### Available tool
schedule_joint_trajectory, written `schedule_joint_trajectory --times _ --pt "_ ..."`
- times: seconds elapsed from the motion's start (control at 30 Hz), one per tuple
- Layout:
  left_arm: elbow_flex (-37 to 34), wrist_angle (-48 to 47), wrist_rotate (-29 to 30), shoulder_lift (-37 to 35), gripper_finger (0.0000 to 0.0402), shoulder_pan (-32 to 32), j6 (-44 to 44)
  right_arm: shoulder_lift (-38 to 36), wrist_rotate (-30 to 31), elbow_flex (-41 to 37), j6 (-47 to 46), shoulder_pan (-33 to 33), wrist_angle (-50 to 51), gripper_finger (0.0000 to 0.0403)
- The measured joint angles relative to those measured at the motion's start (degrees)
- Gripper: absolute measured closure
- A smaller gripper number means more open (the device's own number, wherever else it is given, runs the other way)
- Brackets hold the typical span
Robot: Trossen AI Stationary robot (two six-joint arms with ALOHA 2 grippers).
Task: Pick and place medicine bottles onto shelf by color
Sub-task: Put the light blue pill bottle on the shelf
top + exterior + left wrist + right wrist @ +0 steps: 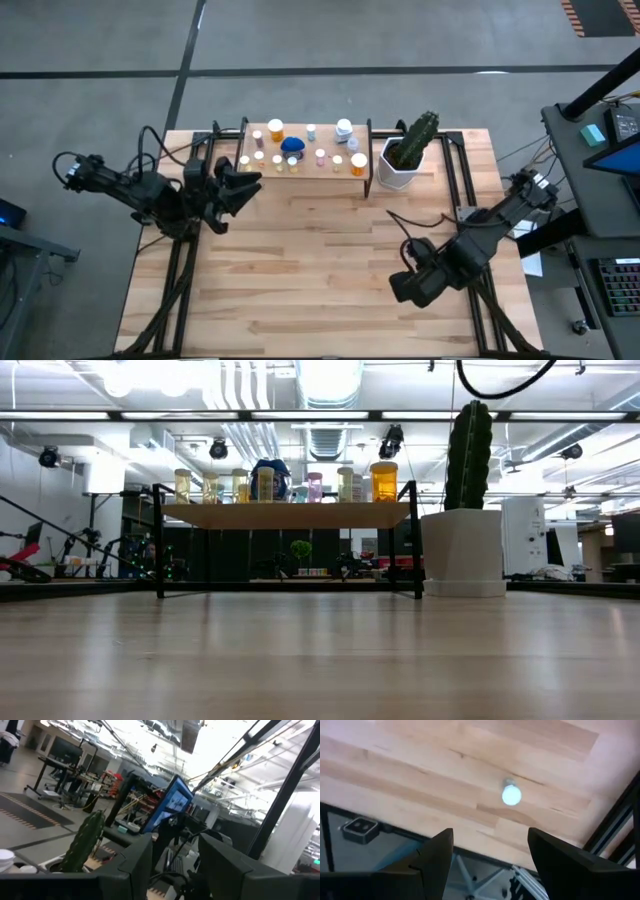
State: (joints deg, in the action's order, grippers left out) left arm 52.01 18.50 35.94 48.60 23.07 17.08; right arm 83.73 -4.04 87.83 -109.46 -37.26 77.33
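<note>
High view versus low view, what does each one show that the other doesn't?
Only the high view shows both arms, the left tool beside the shelf's end and the right tool over the table's near right part. Only the low view shows the room behind the shelf. Both show the medicine bottles on the shelf and the potted cactus.

Bottles [300, 484] line the shelf [285, 514] (cactus [468, 442] beside).
</note>
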Motion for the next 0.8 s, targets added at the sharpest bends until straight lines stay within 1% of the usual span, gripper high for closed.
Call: schedule_joint_trajectory --times 0.2,0.33,0.37,0.47,0.53,0.63,0.8 --pt "-0.8 -1.6 0.0 -1.7 0.0257 0.0 0.0 3.2 0.0 0.0 0.7 -0.3 -0.2 0.0156" --pt "-1.8 -1.6 0.0 -2.6 0.0257 0.0 0.0 6.2 -1.1 -1.8 3.4 -0.4 -0.6 0.0156" --pt "-1.9 -1.6 0.0 -2.8 0.0257 0.0 0.0 6.8 -1.2 -2.8 4.1 -0.4 -1.7 0.0156" --pt "-1.9 -1.6 0.0 -3.1 0.0257 0.0 0.0 7.1 -2.5 -7.1 7.1 -0.4 -9.2 0.0156" --pt "-1.9 -1.6 0.0 -3.1 0.0257 0.0 0.0 7.1 -3.2 -10.5 7.3 -0.4 -12.4 0.0156" --pt "-2.0 -1.5 0.0 -3.3 0.0257 0.0 0.0 6.9 -4.5 -14.6 6.3 -0.4 -13.1 0.0156" --pt "-2.0 -1.5 0.0 -3.1 0.0257 0.0 0.5 5.8 -5.0 -18.6 6.1 -0.5 -13.4 0.0156"
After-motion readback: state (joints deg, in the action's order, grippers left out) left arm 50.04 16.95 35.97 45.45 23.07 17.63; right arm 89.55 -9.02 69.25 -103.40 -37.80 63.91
